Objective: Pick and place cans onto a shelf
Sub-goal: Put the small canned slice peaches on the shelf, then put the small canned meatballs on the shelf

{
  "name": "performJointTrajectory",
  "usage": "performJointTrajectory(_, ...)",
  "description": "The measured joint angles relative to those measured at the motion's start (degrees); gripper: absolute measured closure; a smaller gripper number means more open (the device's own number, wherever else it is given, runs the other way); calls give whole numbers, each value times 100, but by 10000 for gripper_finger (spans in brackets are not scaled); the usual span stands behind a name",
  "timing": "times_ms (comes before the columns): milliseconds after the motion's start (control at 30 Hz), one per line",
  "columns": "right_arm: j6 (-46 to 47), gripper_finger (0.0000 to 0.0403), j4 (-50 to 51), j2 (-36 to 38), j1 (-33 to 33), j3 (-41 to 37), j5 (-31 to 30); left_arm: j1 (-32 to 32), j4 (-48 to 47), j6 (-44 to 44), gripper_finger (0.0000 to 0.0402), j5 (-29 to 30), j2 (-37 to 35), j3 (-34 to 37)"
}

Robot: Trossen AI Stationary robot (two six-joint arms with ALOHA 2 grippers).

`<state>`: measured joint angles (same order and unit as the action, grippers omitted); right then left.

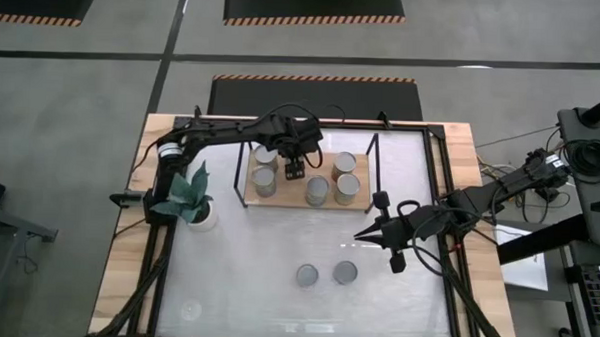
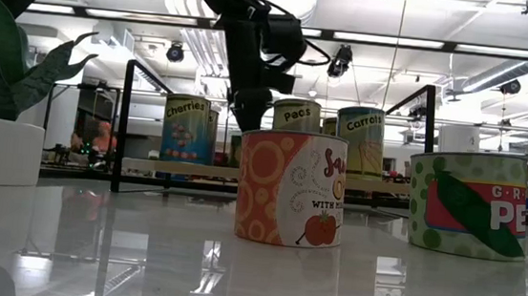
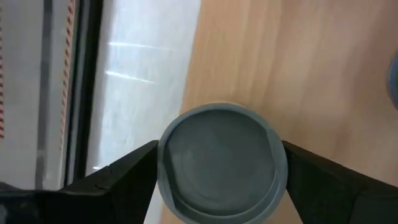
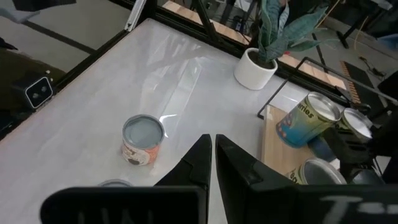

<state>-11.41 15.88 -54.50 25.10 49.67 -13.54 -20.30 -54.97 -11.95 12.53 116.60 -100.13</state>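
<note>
Tomato-label can [image 2: 291, 189] stands mid-frame in the low view — its grey lid [image 1: 307, 276] shows overhead and in the right wrist view.

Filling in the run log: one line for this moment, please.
left tool: around can on shelf, jaws apart | right tool: shut, waiting | two cans on table

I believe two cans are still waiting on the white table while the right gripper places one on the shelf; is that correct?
Not quite: the left gripper is at the shelf, around a can; the right gripper hangs shut over the table. The high view shows this. Two cans do wait.
</note>
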Motion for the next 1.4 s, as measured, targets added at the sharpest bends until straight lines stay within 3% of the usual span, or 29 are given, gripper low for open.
performJointTrajectory(500, -119, 390, 3, 0, 0, 0, 0, -52, -12, 26, 99, 5, 4, 10)
performJointTrajectory(1033, -108, 390, 4, 0, 0, 0, 0, -51, -213, 49, 59, 2, 7, -43)
performJointTrajectory(1400, -103, 390, -6, 0, 0, 0, 0, 551, -1299, 459, 58, -94, -56, -798)
